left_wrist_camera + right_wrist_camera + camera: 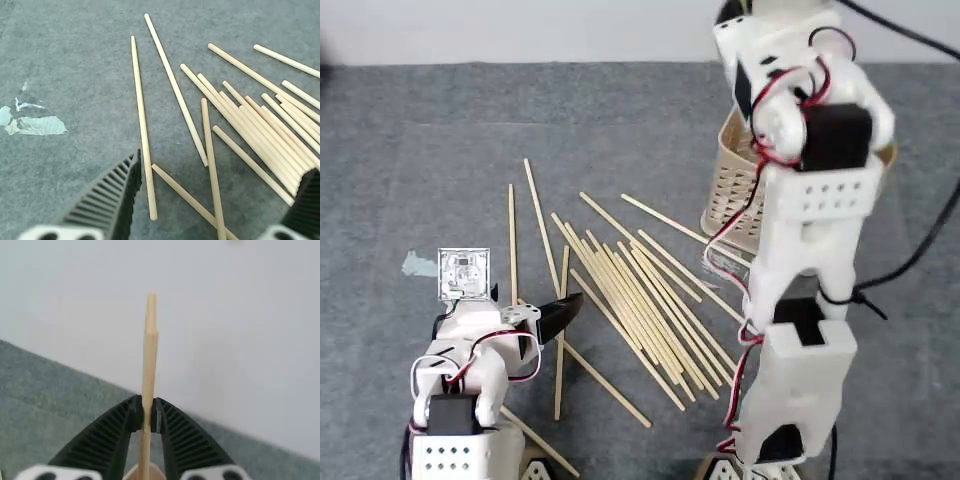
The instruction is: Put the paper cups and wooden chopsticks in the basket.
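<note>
Chopstick [150,350] in right gripper [146,414] (jaws tight)

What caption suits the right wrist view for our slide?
Right gripper clamped on a wooden chopstick, pale wall behind.

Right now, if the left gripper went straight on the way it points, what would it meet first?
Probably the loose chopsticks on the grey mat, lying just ahead of the left gripper between its open fingers; depth is unclear.

a grey felt table [620,120] carries loose wooden chopsticks [640,300] around its centre. a basket [728,190] stands at two o'clock, a tape scrap [418,265] at nine.
</note>
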Robot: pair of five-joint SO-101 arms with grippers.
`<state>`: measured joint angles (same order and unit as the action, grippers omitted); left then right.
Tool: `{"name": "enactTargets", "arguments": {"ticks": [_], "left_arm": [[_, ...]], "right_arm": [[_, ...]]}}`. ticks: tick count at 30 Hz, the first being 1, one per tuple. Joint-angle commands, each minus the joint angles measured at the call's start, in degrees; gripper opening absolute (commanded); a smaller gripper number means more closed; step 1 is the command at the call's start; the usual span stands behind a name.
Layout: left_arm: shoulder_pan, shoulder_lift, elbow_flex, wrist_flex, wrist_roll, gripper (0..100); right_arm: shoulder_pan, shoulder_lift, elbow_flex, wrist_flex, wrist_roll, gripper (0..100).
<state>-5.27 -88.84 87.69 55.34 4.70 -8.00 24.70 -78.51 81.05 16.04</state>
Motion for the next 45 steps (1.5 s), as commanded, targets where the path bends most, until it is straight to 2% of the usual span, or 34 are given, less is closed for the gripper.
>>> {"name": "enactTargets", "arguments": {"ticks": [1, 16, 23, 31, 37, 41, 45], "left_arm": [[-0.26, -0.70, -0.40, -1.23, -0.09, 45], [-0.26, -0.70, -0.40, -1.23, -0.09, 45], [-0.26, -0.70, -0.40, -1.23, -0.09, 45], [-0.26, -0.70, -0.40, -1.23, -0.09, 45], [-0.26, -0.70, -0.40, -1.23, -0.09, 45], [-0.26, -0.70, -0.40, -1.23, -0.09, 45], [-0.35, -0.70, -0.40, -1.05, -0.09, 45]], "right_arm": [[2.07, 1.45, -0.44, 0.92, -2.99, 0.9], [3.56, 7.78, -0.44, 5.23, -4.40, 2.0], [3.65, 7.78, -0.53, 5.58, -4.31, 16.1], [3.56, 7.78, -6.77, 6.55, -4.22, 21.0], [2.15, 7.69, -18.29, 14.29, -4.13, 21.7], [0.40, 4.18, -17.14, 21.76, -3.87, 21.6], [0.92, 1.19, -13.80, 22.11, -4.22, 20.5]]}}
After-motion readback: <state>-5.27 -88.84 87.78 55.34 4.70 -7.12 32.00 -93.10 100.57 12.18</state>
